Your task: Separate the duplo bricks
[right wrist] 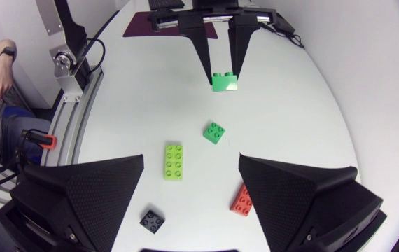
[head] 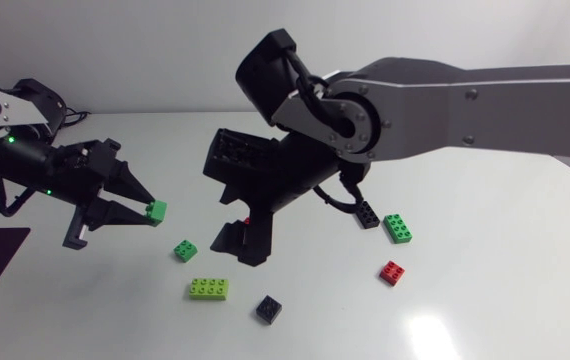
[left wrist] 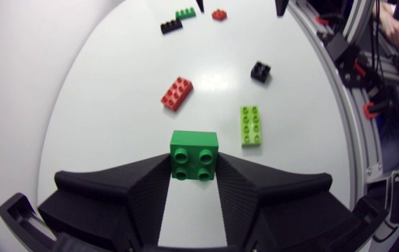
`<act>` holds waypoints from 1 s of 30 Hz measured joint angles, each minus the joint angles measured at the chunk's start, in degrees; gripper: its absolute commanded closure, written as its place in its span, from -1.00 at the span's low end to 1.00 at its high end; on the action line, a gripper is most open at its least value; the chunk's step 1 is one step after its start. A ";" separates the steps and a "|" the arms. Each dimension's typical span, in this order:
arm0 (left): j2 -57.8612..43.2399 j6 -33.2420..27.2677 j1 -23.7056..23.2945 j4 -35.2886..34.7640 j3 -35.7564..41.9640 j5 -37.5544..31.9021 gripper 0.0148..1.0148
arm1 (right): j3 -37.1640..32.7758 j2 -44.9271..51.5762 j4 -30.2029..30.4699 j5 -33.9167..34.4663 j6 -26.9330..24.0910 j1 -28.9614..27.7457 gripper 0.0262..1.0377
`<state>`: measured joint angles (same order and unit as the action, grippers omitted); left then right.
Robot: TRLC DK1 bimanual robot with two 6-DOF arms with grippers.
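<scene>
Got a square green brick (left wrist: 194,155) pinched at the left gripper's (left wrist: 194,168) fingertips over the desk (head: 485,300), studs facing back at the wrist. Got the right gripper (right wrist: 192,159) spread wide, empty, above a slantwise red brick (left wrist: 176,93) – clear in wrist views, nearly hidden from overhead.

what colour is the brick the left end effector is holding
The held brick is bright green; the left wrist view shows it best.
</scene>
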<state>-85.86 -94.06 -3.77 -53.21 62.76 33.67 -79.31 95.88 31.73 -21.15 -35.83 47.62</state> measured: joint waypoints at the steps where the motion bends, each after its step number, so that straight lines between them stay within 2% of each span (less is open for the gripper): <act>1: 0.44 -0.15 0.98 2.12 -1.42 -3.02 0.51 | 0.48 0.00 0.00 0.20 -0.15 0.00 -0.93; 6: 0.79 -0.63 6.95 10.75 -9.16 -17.07 0.51 | 2.84 -0.24 0.00 0.72 -0.17 0.00 -0.93; 11: -1.16 -0.59 11.98 13.84 -12.59 -26.47 0.51 | 4.79 -1.25 0.00 1.27 -0.17 0.00 -0.93; 19: -5.38 -0.39 15.63 15.54 -12.61 -33.75 0.51 | 7.85 -4.42 -0.11 1.46 -0.17 0.00 -0.93; 30: -9.77 0.98 18.91 18.53 -12.63 -37.38 0.51 | 9.46 -5.40 -0.17 1.49 -0.57 0.00 -0.93</act>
<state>-95.64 -93.08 15.14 -34.68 50.13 -3.70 -69.84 90.48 31.55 -19.66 -36.40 47.62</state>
